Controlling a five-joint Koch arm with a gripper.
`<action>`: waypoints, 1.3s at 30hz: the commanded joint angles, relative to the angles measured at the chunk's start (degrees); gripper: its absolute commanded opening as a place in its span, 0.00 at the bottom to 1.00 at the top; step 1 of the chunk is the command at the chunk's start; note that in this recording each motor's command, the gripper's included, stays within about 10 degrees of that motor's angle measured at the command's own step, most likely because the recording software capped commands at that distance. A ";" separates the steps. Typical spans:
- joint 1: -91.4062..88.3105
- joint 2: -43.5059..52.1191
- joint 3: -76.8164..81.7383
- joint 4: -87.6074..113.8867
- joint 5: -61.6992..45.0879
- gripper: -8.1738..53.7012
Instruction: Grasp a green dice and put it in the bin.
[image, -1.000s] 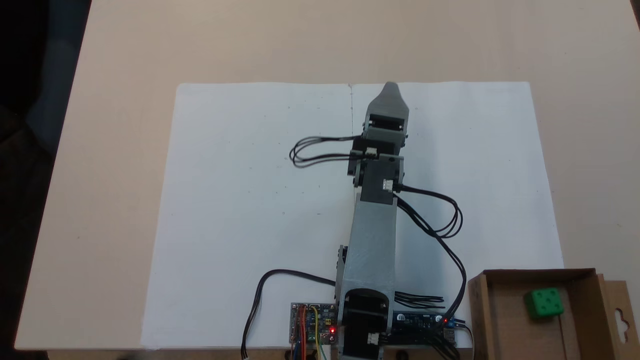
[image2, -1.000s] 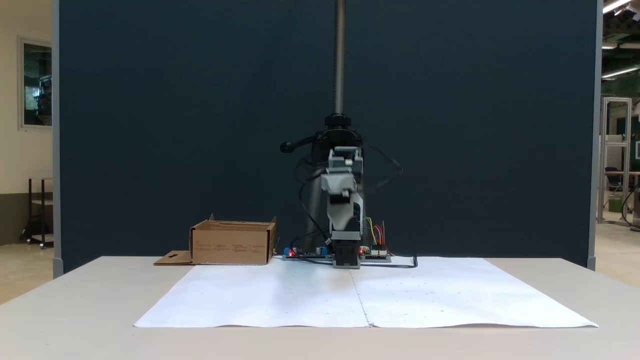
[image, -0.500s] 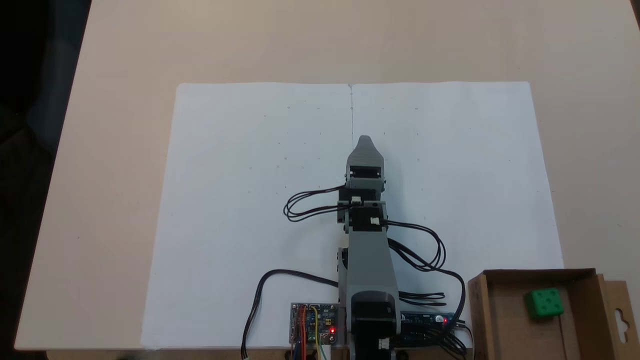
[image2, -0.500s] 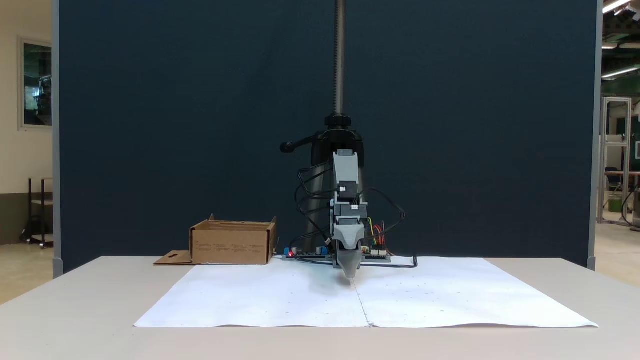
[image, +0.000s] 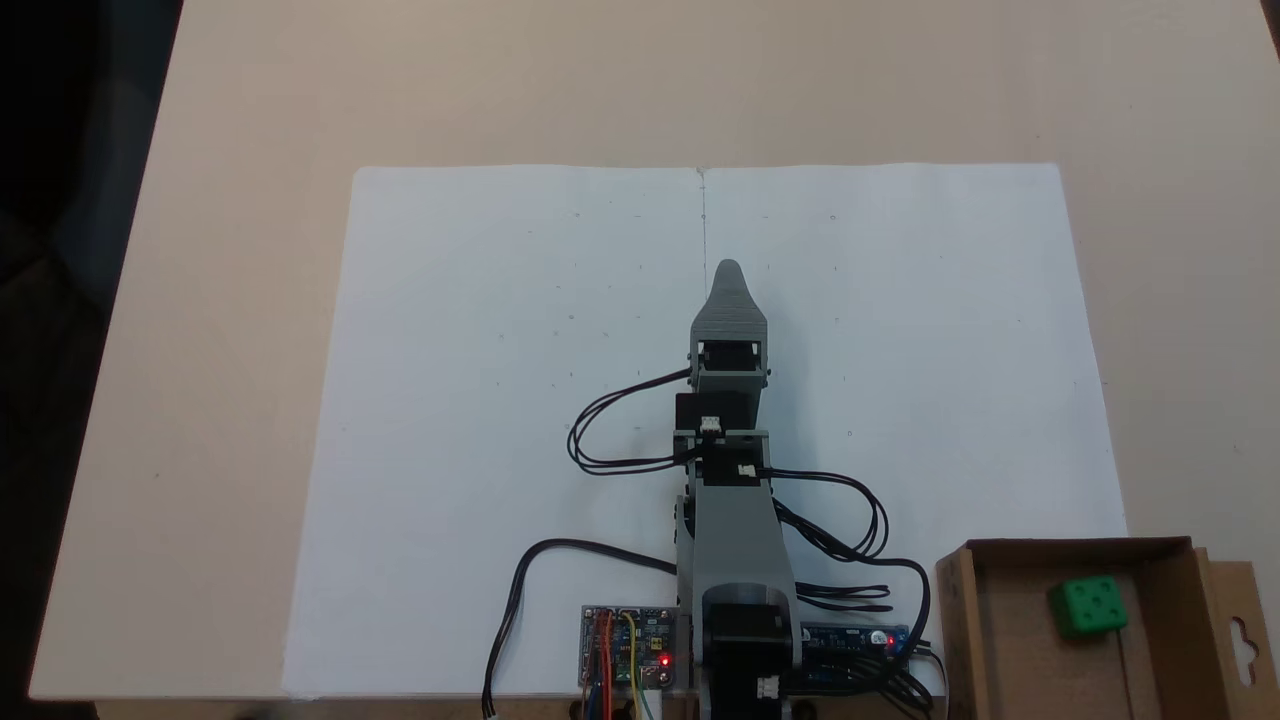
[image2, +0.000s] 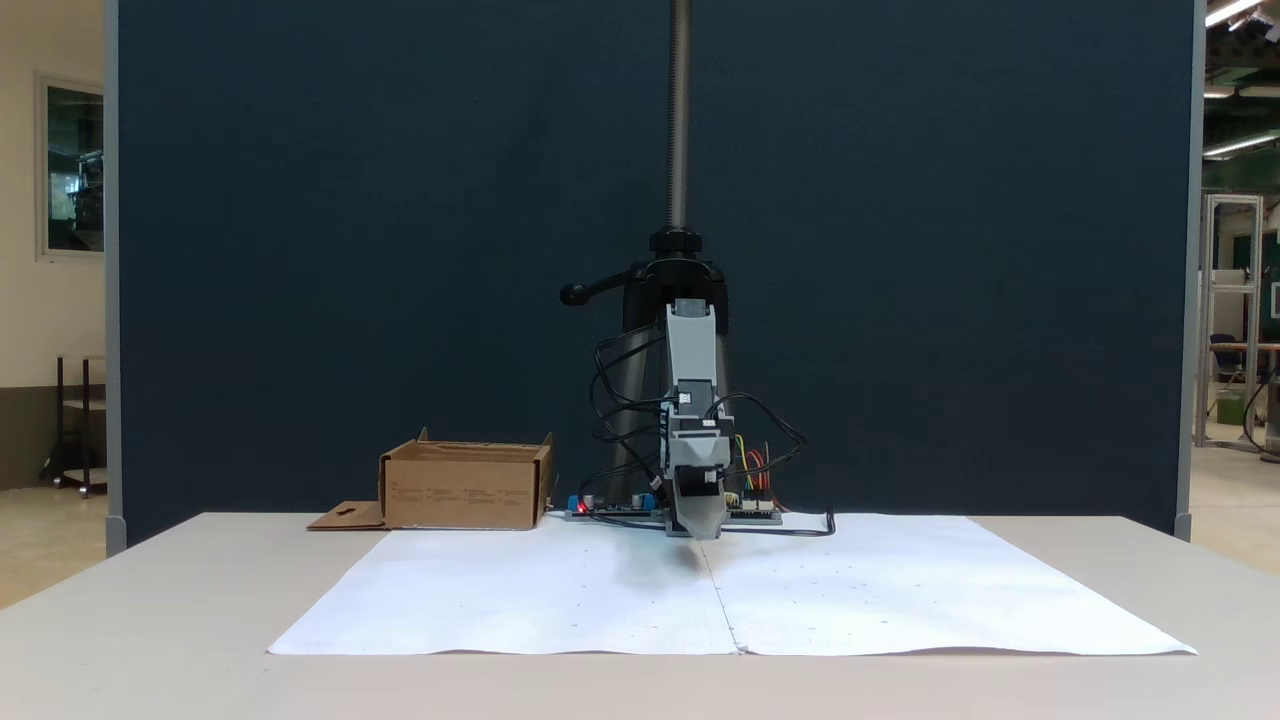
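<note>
Where walls rise, the bin (image: 1160, 650) holds the green dice (image: 1088, 605).

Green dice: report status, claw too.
Claw over white paper, holding nothing visible; open or shut unclear. Green dice lies in the bin. Nothing in the way.

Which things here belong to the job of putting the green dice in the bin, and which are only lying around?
Belonging to the job:
- green dice, already lying inside the box
- cardboard box, the bin
- pincer, pointing down over the paper

Only lying around:
- white paper sheets
- circuit boards
- black cables
- dark blue screen
</note>
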 joint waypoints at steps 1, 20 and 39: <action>-0.79 6.15 2.72 -9.65 -4.04 0.83; 0.18 6.94 4.66 -29.16 -5.27 0.85; 0.53 6.68 4.57 -37.18 -5.10 0.86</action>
